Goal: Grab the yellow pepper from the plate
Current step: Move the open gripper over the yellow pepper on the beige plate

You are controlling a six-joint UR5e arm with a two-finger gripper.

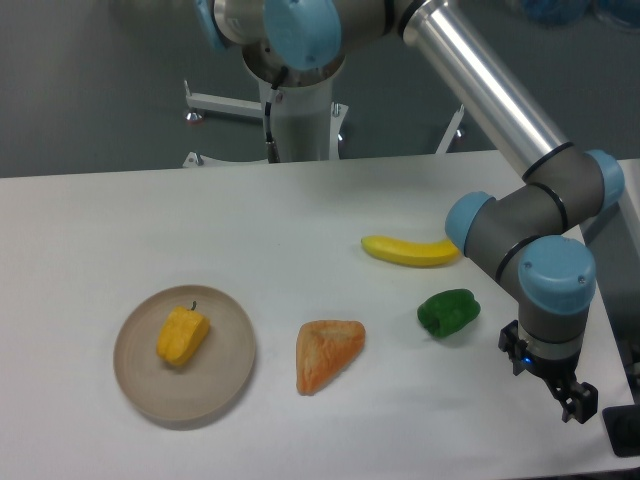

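Note:
The yellow pepper (183, 335), blocky with a short dark stem, lies a little behind centre on the round beige plate (224, 382) at the table's front left. My gripper (577, 405) hangs at the far right near the table's front edge, well away from the plate, with the green pepper and the wedge in between. Its dark fingers point down and are small in this view, so I cannot make out whether they are open or shut. Nothing shows between them.
A long yellow banana (410, 251) lies right of centre, a green pepper (448, 312) just in front of it. An orange-tan triangular wedge (325, 353) sits right of the plate. The arm's grey links (520, 215) reach over the table's right side.

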